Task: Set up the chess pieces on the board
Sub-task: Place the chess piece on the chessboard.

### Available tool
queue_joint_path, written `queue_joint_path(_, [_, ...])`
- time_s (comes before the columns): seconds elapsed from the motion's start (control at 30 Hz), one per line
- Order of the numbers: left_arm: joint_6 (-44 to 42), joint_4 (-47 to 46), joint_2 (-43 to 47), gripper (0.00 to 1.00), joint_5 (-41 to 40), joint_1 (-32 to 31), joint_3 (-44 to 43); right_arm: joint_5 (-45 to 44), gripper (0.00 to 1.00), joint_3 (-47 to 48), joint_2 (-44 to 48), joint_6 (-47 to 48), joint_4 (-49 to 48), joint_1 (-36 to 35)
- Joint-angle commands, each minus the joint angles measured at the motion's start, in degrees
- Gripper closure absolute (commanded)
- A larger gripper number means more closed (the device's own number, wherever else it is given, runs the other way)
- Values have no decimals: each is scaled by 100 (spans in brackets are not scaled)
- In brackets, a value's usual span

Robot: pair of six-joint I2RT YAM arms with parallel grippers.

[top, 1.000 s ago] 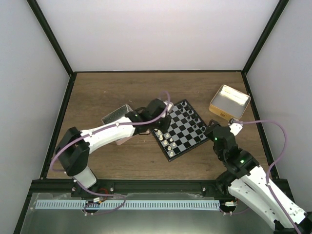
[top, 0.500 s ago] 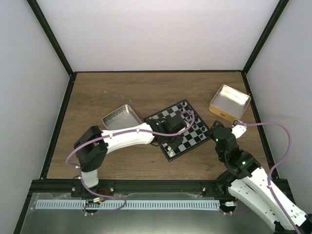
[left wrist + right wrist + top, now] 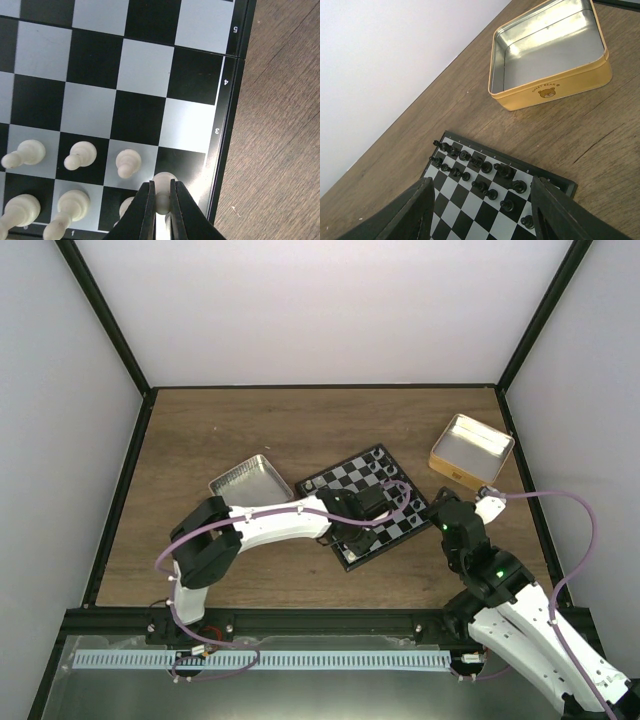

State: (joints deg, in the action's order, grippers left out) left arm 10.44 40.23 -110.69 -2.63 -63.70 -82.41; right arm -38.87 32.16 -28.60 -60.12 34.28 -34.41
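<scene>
Left arm (image 3: 280, 523) stretched low across board (image 3: 348, 470) | left gripper (image 3: 161, 189) pinching white pawn (image 3: 164, 179) over rim-side black square | right gripper (image 3: 482, 200) spread wide, empty | since 1 s ago: left arm swung rightward, right arm unmoved

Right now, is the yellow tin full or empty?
Empty. In the right wrist view the yellow tin shows only its bare, shiny metal floor, with nothing lying in it.

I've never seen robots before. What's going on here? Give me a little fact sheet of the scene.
left tool: shut on a white pawn, at the edge square of the pawn row
right tool: open, empty, by the board
white pieces: others standing in two rows
black pieces: standing in two rows
yellow tin: empty
silver tin: empty
</scene>
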Motion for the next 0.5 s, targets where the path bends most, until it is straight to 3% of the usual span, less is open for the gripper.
queue_joint_path(0.0, [-50, 64, -224, 92, 186, -50, -161, -236, 46, 183, 4, -79, 29, 24])
queue_joint_path(0.47, [-61, -38, -411, 88, 516, -57, -170, -188, 45, 146, 23, -70, 48, 24])
